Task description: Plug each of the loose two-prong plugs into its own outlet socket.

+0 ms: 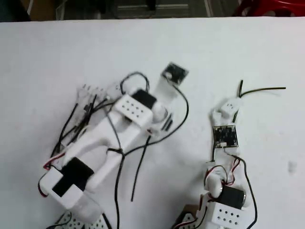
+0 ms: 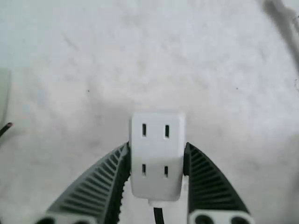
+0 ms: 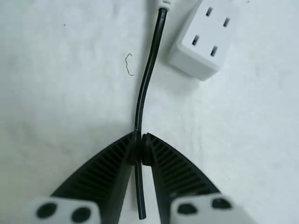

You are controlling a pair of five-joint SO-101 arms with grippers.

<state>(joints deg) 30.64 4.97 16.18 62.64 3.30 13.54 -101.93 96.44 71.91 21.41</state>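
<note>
The left pincer point(image 2: 156, 149) clamped an outlet point(image 2: 156, 161); the right pincer point(image 3: 140, 138) pinched a cord point(image 3: 149, 65), with a second outlet point(image 3: 203, 39) and a staple point(image 3: 129, 64) beside it on the counter point(image 3: 56, 102).

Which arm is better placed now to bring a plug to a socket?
Right, I think: the right gripper is shut on a black cable lying beside a white socket block. The left gripper only clasps a second socket block, no plug.

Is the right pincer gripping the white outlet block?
No, the right pincer is closed on the black cord, and the white outlet block lies beside that cord, clear of the fingers.
</note>
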